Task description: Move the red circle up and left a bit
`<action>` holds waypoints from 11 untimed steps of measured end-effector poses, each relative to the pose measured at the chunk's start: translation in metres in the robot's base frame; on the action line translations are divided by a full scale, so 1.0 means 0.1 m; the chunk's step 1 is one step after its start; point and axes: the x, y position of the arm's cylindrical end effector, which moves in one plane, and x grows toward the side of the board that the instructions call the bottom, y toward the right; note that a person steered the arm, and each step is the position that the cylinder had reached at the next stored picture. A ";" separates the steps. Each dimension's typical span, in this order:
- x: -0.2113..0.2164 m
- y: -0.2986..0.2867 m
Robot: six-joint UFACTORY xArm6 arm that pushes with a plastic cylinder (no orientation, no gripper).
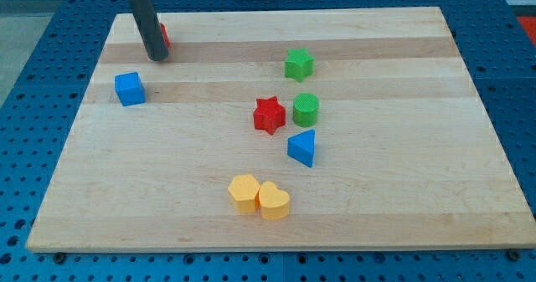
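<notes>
My tip [158,58] rests on the table [402,207] near its top-left corner; it is a plain rod with no fingers, so it holds nothing. The red circle [165,36] sits just behind the rod, mostly hidden and seemingly touching it. The blue cube [129,89] lies below-left of the tip. Mid-table are a green star [298,64], a green cylinder [306,110], a red star [269,115] and a blue triangle [302,147]. A yellow hexagon [244,192] and a yellow heart [274,201] touch.

A lab bench, clearly: under my tip [157,58] a pale wooden board [377,207] lies on a blue metal table [25,106] drilled with a mounting-hole grid all around.
</notes>
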 end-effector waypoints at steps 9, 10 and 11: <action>-0.36 0.23; -0.54 0.14; -0.57 0.05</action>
